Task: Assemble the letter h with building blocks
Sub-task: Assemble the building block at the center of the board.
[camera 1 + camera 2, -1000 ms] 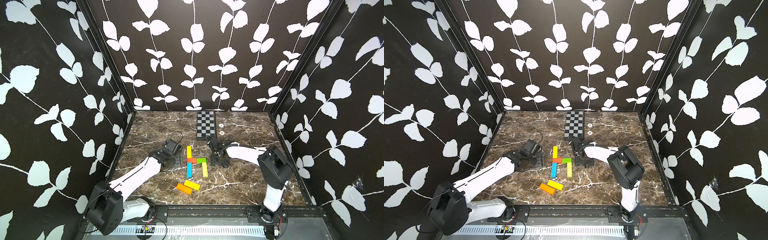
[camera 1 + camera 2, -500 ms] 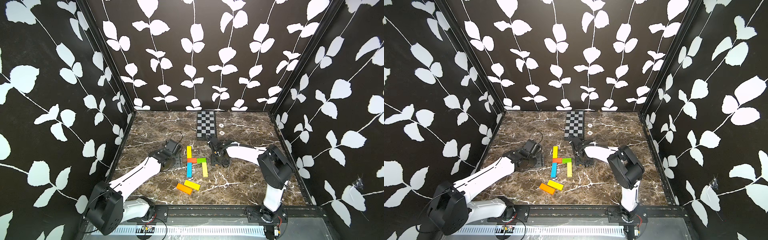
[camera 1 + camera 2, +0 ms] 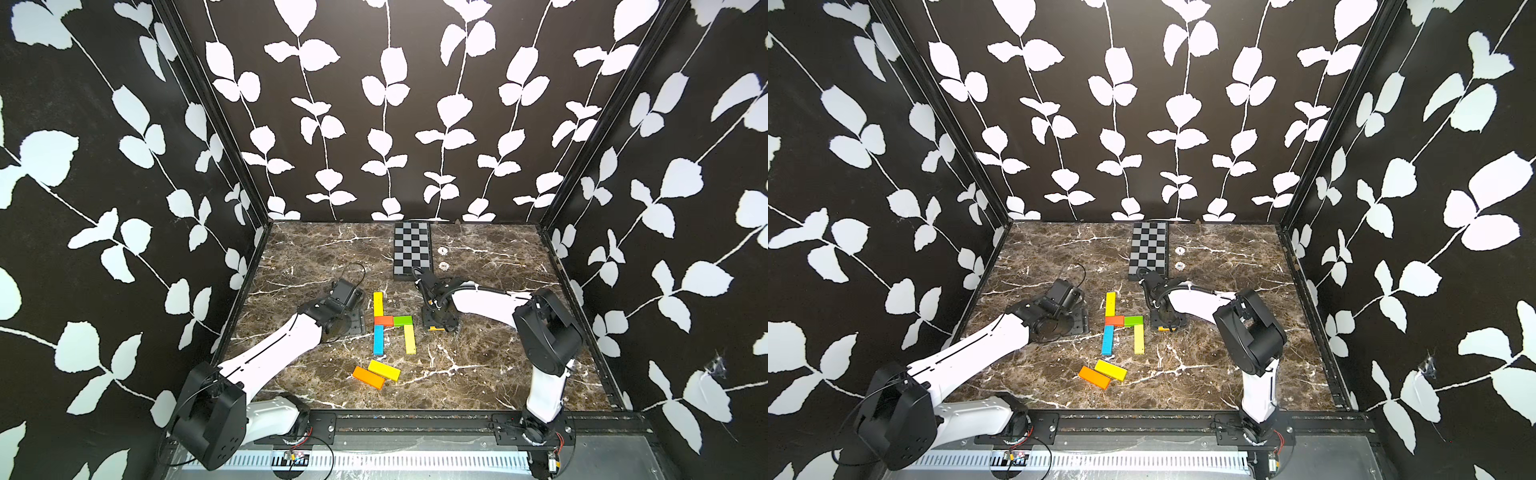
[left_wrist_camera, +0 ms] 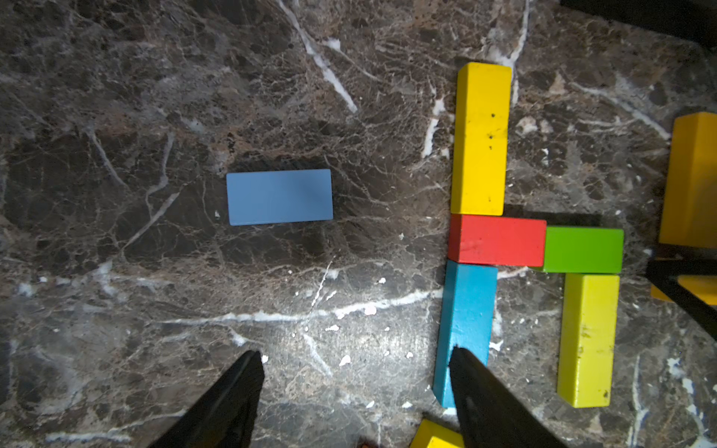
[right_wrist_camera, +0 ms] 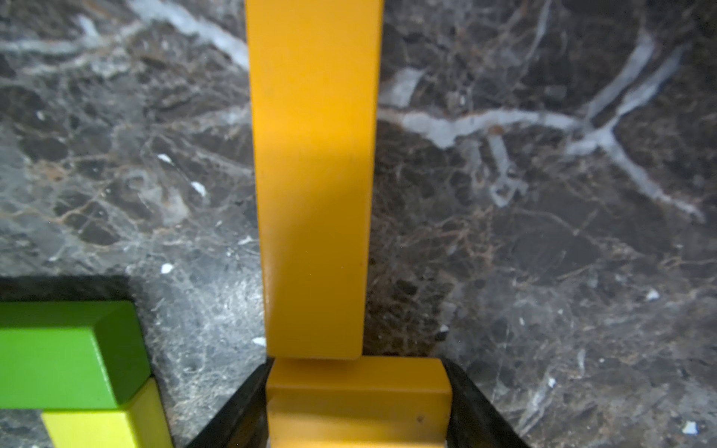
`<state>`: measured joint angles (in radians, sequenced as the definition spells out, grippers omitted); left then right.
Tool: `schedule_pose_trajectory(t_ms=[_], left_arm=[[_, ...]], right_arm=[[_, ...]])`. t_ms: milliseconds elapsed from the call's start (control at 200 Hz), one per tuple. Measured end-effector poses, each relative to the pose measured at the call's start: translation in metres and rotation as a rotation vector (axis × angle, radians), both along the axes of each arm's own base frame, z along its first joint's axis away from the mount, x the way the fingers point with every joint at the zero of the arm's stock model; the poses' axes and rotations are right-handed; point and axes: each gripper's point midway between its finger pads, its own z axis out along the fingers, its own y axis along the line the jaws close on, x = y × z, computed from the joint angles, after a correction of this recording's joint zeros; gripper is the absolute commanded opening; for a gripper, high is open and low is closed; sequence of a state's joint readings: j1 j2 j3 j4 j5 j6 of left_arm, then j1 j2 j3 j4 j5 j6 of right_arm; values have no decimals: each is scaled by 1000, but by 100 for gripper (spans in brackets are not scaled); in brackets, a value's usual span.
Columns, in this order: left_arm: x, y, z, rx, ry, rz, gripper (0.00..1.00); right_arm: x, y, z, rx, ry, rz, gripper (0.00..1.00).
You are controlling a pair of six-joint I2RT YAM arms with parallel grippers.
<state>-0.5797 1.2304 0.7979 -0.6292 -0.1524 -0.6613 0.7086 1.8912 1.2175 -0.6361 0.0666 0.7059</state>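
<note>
Right gripper [image 5: 357,362] clamped on a short amber rectangular block [image 5: 359,403]; left gripper [image 4: 355,351] spread, holding nothing.
In both top views your flat letter h [image 3: 383,320] [image 3: 1115,320] of glossy coloured bars lies mid-table on the brown marble tabletop [image 3: 478,374], with its stem running toward the back wall and its leg on the right arm's side. Left wrist view: a short flat blue block [image 4: 279,196] lies ahead of the parted fingers [image 4: 232,399], long axis across their gap, untouched. Right wrist view: the amber block spans the gap between the two black pads [image 5: 469,407], and a long amber bar [image 5: 314,174] points straight away from it, ends meeting.
</note>
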Motion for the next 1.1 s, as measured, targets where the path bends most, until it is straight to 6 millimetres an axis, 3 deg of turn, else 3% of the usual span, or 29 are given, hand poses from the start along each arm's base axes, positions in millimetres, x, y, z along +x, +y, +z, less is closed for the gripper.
schedule_pose_trajectory(t_ms=[270, 965, 1101], left_arm=[[0, -1, 0, -3, 2, -1, 78], [-1, -1, 0, -5, 3, -3, 78], [-1, -1, 0, -6, 4, -3, 78]], right_arm=[[4, 1, 0, 2, -3, -4, 55], [8, 2, 0, 5, 1, -34, 55], [11, 2, 0, 5, 0, -37, 62]])
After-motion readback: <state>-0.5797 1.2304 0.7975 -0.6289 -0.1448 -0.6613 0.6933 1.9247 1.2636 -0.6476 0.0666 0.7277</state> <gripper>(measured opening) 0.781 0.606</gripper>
